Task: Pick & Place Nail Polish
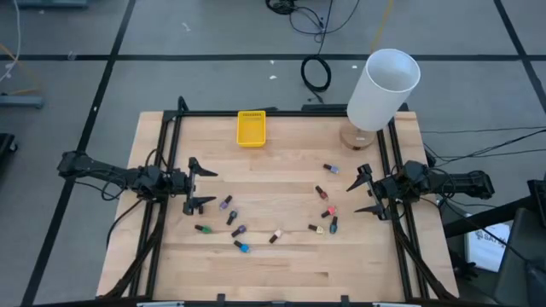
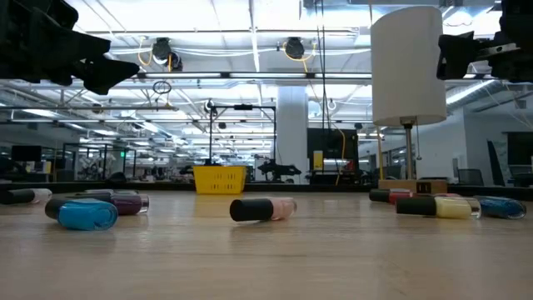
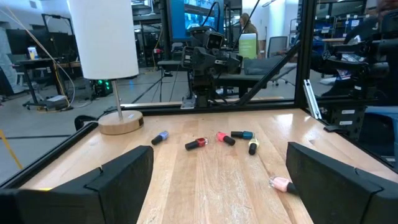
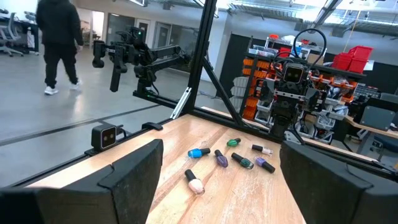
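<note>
At the left edge of the worktop (image 1: pixel 281 264) the left gripper (image 1: pixel 201 187) is held above the wood, its jaws spread wide with nothing between them. Just beside it, toward the middle of the worktop, the left cluster of nail polish is scattered: a purple bottle (image 1: pixel 225 203) is the nearest, lying just off the fingertips, with a green one (image 1: pixel 203 228) a little nearer the front edge and a blue one (image 1: pixel 242 247) farther on. All are seen lying on their sides, their long axes pointing in different directions; the purple bottle's axis runs slantwise to the gripper's line of reach, so a turn of the wrist is likely needed before closing.

At the back, left of centre, the yellow bin (image 1: pixel 251 128) is seen, well apart from every bottle. A pink bottle (image 2: pixel 263 209) lies near mid-worktop, about midway between the two arms.

Farther right, a second cluster is spread out, with a red bottle (image 1: pixel 328 211) and a dark teal one (image 1: pixel 333 225) near the right gripper (image 1: pixel 368 193), which is likewise held wide open and empty at the right edge. A white lamp (image 1: pixel 381 89) stands in the back right corner.

Each cluster is judged best served by the arm on its own side; the left arm's purple bottle looks the shortest reach.
</note>
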Available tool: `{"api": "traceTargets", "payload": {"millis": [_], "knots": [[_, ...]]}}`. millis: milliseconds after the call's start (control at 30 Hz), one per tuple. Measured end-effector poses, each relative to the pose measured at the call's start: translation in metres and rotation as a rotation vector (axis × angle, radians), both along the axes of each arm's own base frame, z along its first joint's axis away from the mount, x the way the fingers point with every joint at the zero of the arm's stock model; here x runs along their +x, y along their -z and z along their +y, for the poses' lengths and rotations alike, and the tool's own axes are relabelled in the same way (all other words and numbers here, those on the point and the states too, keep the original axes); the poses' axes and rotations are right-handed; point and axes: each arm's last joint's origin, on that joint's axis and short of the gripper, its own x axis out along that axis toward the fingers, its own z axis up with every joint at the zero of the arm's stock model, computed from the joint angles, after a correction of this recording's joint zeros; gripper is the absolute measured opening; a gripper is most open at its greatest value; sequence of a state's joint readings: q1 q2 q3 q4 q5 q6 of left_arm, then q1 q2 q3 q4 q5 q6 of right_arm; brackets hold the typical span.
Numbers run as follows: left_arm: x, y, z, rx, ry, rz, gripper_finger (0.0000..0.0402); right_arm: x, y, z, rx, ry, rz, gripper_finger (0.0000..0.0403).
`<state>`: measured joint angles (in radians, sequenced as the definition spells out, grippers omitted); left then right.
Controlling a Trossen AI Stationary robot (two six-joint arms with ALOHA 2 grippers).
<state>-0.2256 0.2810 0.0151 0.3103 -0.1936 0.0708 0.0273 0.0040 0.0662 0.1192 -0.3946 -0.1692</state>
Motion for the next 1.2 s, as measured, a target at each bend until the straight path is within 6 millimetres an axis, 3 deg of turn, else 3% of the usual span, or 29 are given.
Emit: {"api": "traceTargets", "payload": {"millis": [1200], "knots": [[0.0000,0.0000,0.0000,0.000,0.001,0.000,0.0356,-0.0003,-0.0025,0.0000,0.008,-0.001,-0.023,0.0309]]}}
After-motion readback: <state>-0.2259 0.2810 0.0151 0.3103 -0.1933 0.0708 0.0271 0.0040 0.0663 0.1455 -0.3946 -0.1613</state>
